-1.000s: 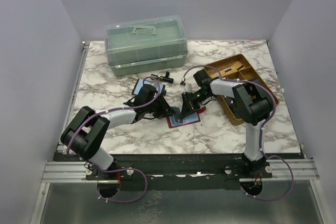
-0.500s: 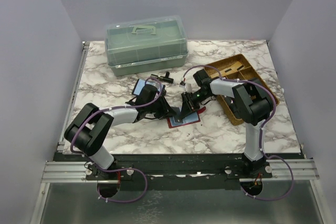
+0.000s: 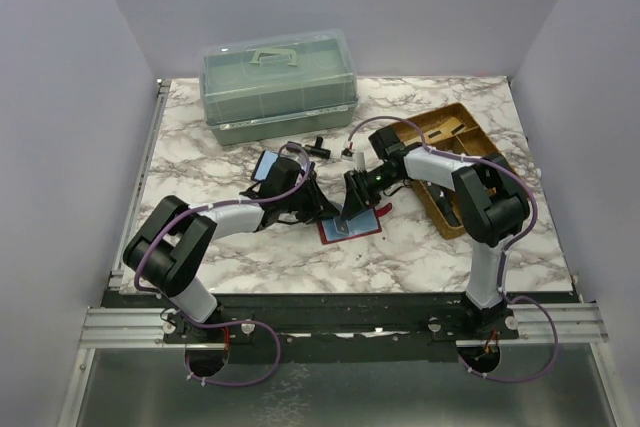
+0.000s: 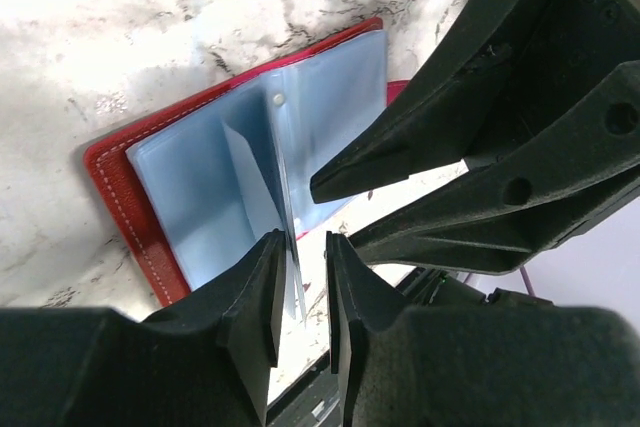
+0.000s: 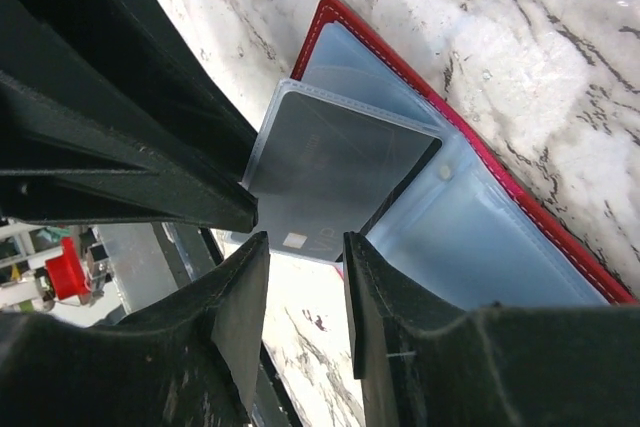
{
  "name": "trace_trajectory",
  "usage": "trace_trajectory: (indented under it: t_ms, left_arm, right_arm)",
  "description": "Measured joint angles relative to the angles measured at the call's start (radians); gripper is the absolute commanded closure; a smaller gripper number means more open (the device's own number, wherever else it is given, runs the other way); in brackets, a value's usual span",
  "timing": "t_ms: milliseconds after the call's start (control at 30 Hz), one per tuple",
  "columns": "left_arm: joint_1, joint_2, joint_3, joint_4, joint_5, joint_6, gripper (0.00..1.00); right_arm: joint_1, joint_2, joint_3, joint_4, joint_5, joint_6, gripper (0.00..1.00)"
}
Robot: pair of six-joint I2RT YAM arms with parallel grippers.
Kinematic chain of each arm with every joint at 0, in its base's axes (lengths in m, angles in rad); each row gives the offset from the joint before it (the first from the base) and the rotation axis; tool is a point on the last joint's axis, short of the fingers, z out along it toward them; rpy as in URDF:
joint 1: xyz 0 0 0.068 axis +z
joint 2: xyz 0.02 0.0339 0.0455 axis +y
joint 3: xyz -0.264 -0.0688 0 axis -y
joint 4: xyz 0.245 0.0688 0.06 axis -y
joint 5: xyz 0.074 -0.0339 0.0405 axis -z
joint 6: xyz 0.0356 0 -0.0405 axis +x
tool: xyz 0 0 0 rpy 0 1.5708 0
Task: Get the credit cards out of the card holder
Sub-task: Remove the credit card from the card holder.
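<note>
The red card holder (image 3: 364, 226) lies open on the marble, its blue inner panels up; it also shows in the left wrist view (image 4: 110, 172) and the right wrist view (image 5: 520, 197). One clear sleeve stands up from its spine with a grey credit card (image 5: 340, 157) inside; in the left wrist view it is edge-on (image 4: 283, 197). My left gripper (image 4: 305, 239) is narrowly open with the sleeve's edge between its fingers, beside the left pad. My right gripper (image 5: 305, 237) is open just below the card's lower edge. Both grippers meet over the holder, left (image 3: 322, 209) and right (image 3: 352, 209).
A green-tinted lidded box (image 3: 278, 82) stands at the back left. A wooden tray (image 3: 450, 112) is at the right, under the right arm. A dark-edged blue folding case (image 3: 265, 167) lies behind the left gripper. Small black parts (image 3: 310, 147) lie near the box.
The right arm has swung a little to the left and back, its gripper staying over the holder. The left arm shifted slightly toward the holder. The sleeve stands more upright.
</note>
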Motion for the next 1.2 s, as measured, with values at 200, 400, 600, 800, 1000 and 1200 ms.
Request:
trace_trajectory:
  t_ms: [200,400,600,800,1000,1200]
  left_arm:
    - [0.0,-0.003,0.021,0.012,0.008,-0.001,0.7]
    - [-0.008,-0.003,0.029,0.021,0.02,-0.004,0.7]
    - [-0.02,-0.003,0.034,0.023,0.029,-0.005,0.71]
    - [-0.025,0.014,0.056,0.028,0.029,-0.016,0.71]
    - [-0.031,0.05,0.094,-0.032,0.016,-0.019,0.7]
    - [-0.039,0.093,0.136,-0.086,0.005,-0.019,0.67]
  right_arm:
    - [-0.001,-0.01,0.0,0.0,0.048,0.003,0.66]
    - [-0.001,-0.01,0.0,0.0,0.095,0.008,0.76]
    - [-0.001,-0.01,0.0,0.0,0.129,0.013,0.79]
    - [-0.001,-0.01,-0.001,0.001,0.143,0.024,0.77]
    - [-0.001,-0.01,-0.002,0.001,0.147,0.029,0.76]
    - [-0.001,-0.01,-0.002,0.001,0.147,0.034,0.74]
